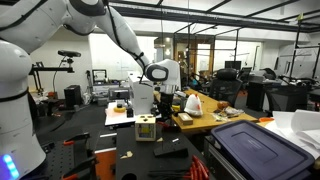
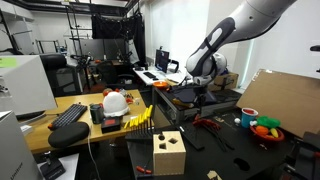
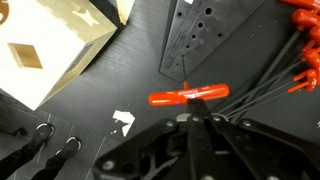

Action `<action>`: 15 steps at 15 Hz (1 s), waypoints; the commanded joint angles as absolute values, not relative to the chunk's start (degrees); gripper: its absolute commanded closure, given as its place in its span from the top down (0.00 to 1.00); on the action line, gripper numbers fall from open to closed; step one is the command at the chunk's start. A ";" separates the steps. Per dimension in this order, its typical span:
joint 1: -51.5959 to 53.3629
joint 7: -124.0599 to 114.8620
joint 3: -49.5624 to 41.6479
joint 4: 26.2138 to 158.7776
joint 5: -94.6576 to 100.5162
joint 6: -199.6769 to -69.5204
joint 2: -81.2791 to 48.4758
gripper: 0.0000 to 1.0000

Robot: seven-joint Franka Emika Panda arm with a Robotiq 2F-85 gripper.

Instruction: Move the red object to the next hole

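Observation:
The red object [image 3: 188, 96] is a T-handle tool whose red crossbar lies just beyond my fingertips in the wrist view. Its thin dark shaft runs away from them. My gripper [image 3: 188, 117] is shut and empty over the black table. A black metal plate with holes [image 3: 200, 35] stands beyond the handle, apart from it. In both exterior views the gripper [image 1: 163, 93] [image 2: 199, 88] hangs above the black table; the red object is too small to make out there.
A wooden box [image 3: 40, 50] [image 1: 147, 128] [image 2: 168, 152] with a diamond cut-out stands near the plate. More red-handled tools [image 3: 303, 78] lie to one side. A white scrap [image 3: 123, 121] lies on the table.

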State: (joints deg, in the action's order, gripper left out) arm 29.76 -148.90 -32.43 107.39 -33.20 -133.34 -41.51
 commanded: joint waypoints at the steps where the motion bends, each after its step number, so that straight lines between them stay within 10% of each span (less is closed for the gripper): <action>1: 28.84 -148.62 -31.79 105.63 -33.83 -132.66 -42.34 0.00; 15: 27.32 -148.90 -31.34 101.73 -34.55 -128.99 -45.52 0.00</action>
State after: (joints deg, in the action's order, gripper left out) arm 28.06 -148.90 -31.74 103.35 -33.20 -130.65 -44.30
